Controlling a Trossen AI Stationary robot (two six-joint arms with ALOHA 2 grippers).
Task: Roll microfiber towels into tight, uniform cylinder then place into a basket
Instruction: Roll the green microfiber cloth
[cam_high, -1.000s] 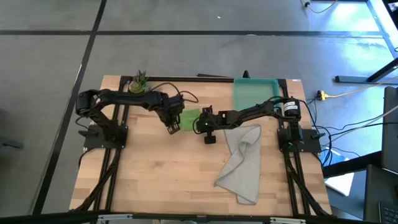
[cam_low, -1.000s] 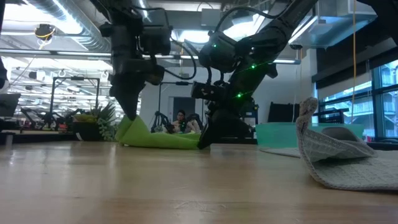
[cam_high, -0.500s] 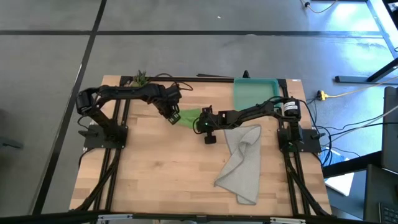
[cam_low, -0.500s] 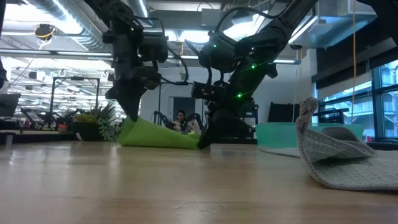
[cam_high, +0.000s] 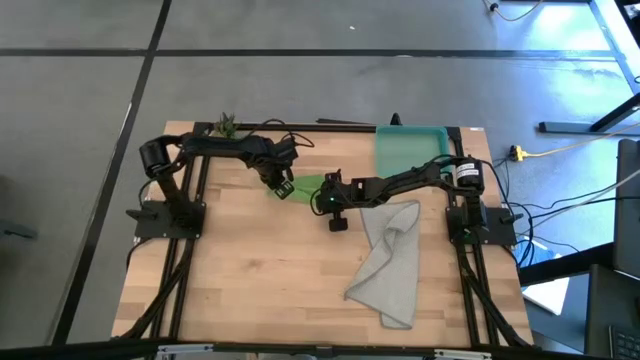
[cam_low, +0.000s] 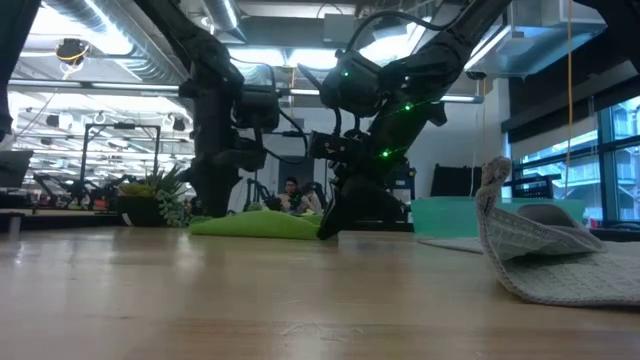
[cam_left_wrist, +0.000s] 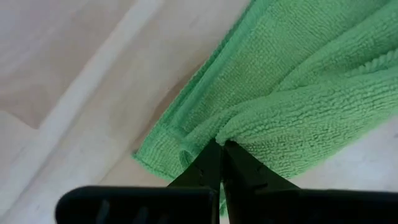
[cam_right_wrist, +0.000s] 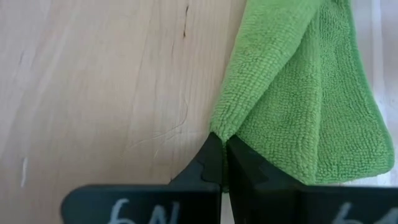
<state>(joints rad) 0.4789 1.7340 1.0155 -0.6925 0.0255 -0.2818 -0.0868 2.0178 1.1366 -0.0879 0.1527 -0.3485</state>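
The lime green towel lies low on the table's far middle, folded over on itself. My left gripper is shut on its left end and points down. My right gripper is shut on its right near corner and slants down from the right. The grey towel lies crumpled on the right half of the table, with one fold standing up. The teal basket stands at the far right. My left gripper pinches a bunched fold at the green towel's left end between its two shut fingers, coming from above. The folded edge lies on the table beside the fingertips. The cloth there is slack. My right gripper pinches a folded corner of the green towel between its two shut fingertips, slanting down from the table's right. The corner is at table level, and the towel spreads away from it, flat on the wood.
A small potted plant stands at the far left edge, close behind my left arm. Bare wood lies across the near half of the table. The grey towel sits just right of my right gripper.
My left gripper has gone toward the table's far edge and down, carrying the green towel's left end with it. That end, raised a second ago, now lies low and folded over. The corner in my right gripper has stayed put.
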